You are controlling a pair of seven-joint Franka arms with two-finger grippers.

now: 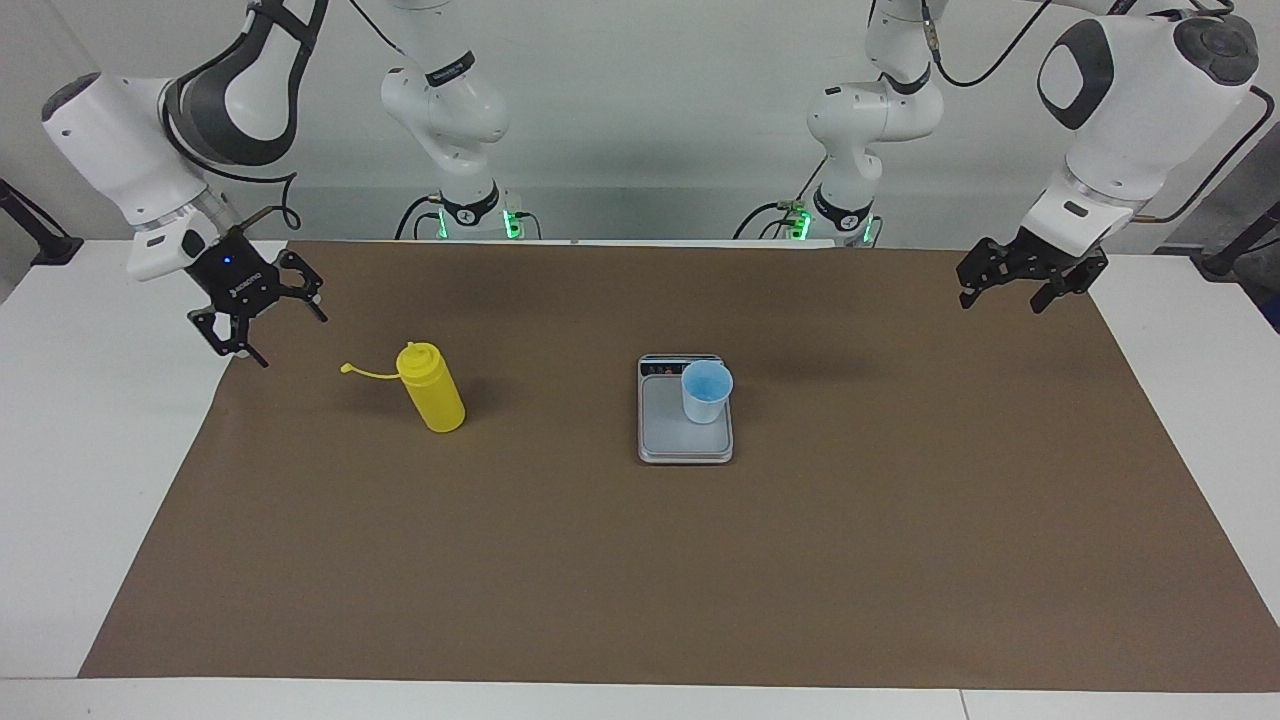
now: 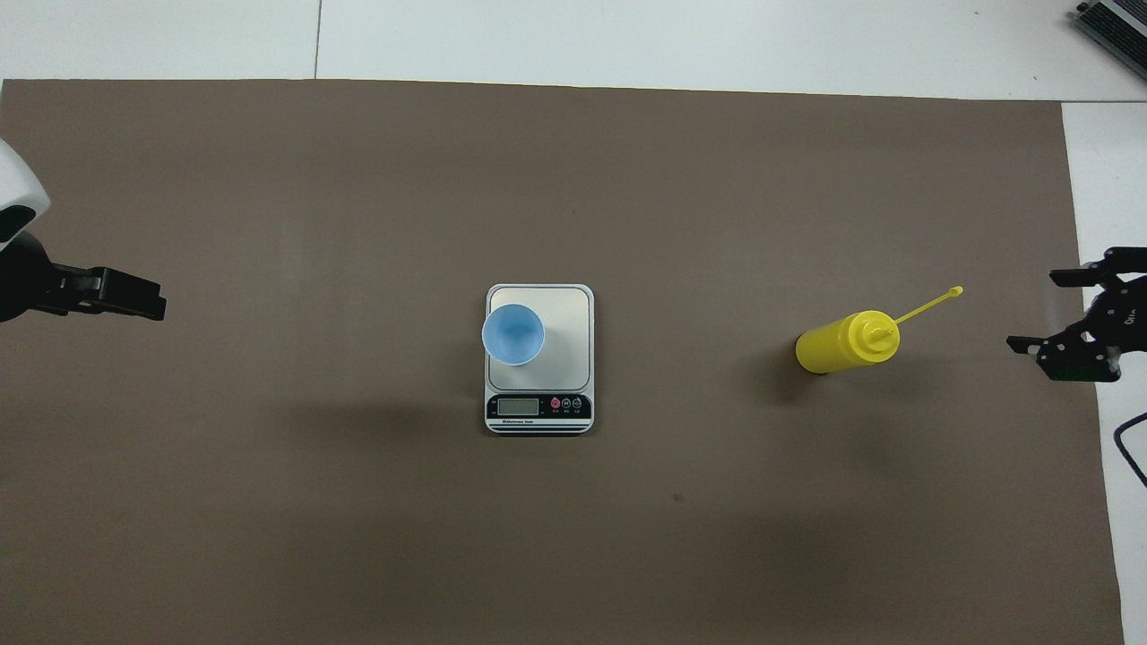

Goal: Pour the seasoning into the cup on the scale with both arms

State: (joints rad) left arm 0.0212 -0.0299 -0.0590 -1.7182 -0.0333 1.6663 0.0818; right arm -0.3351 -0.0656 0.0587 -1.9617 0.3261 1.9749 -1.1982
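Note:
The yellow seasoning bottle (image 1: 432, 390) (image 2: 842, 345) stands on the brown mat toward the right arm's end. Its cap strap sticks out toward my right gripper. The light-blue cup (image 1: 706, 390) (image 2: 513, 334) stands on the scale (image 1: 685, 430) (image 2: 564, 309) at mid-table, on the side toward the left arm. My right gripper (image 1: 272, 330) (image 2: 1032, 310) hangs open and empty over the mat's edge, well clear of the bottle. My left gripper (image 1: 1003, 298) (image 2: 134, 303) waits open and empty above the mat at the left arm's end.
A brown mat (image 1: 640, 560) (image 2: 573, 179) covers most of the white table (image 1: 100, 400) (image 2: 627, 36). The scale's dark display strip (image 2: 539, 408) lies along the edge nearest the robots. A grey device (image 2: 1116, 27) sits at the table's corner.

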